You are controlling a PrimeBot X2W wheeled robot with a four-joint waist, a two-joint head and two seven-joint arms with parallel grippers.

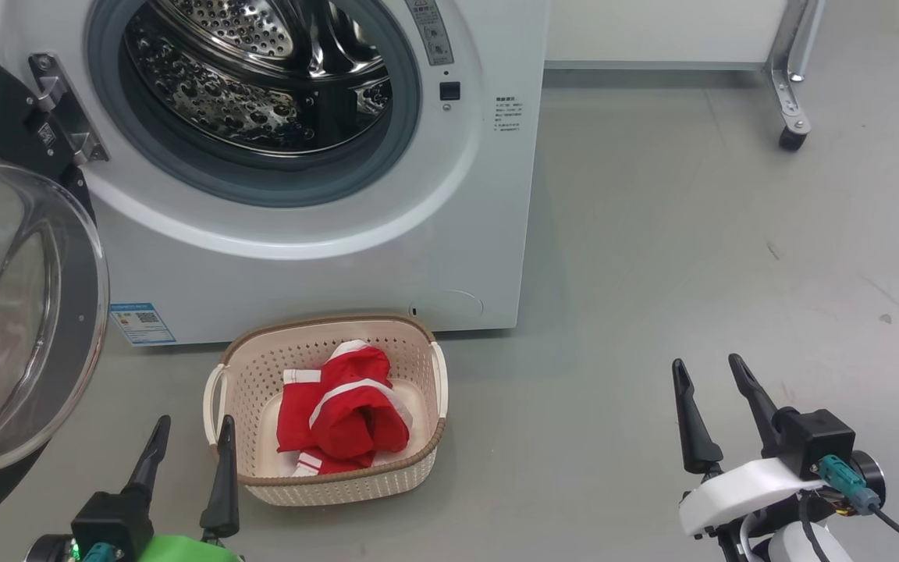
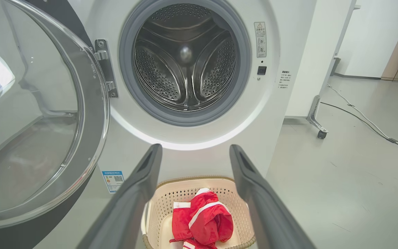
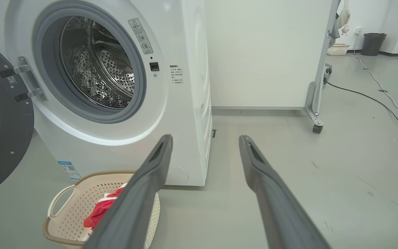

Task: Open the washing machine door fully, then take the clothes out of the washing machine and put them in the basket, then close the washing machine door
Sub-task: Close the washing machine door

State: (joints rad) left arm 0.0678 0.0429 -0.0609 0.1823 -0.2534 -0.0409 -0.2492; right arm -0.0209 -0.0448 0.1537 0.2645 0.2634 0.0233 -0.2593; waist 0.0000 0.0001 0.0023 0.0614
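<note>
Both claws hang low out front with nothing in them. Left claw (image 1: 194, 421) sits just beside the basket (image 1: 325, 321) with its fingers spread wide, and right claw (image 1: 706, 361) is well off to the other side over bare floor (image 1: 691, 234), also spread wide.

Clothes (image 1: 348, 414) are in the basket, a red heap with white stripes. The basket is on the floor right in front of the washer (image 1: 325, 273). The drum (image 1: 262, 86) looks empty from every angle I've got, just shiny steel.

So I'd say unloading is done and the only bit left is shutting the door (image 1: 20, 312). It's swung wide out to the left on its hinge (image 1: 67, 117), glass bowl facing us.

My guess is the left claw is the closer one. It'd need to get round the door's outer face and push it across to the opening until it latches, without clipping the basket on the way.
</note>
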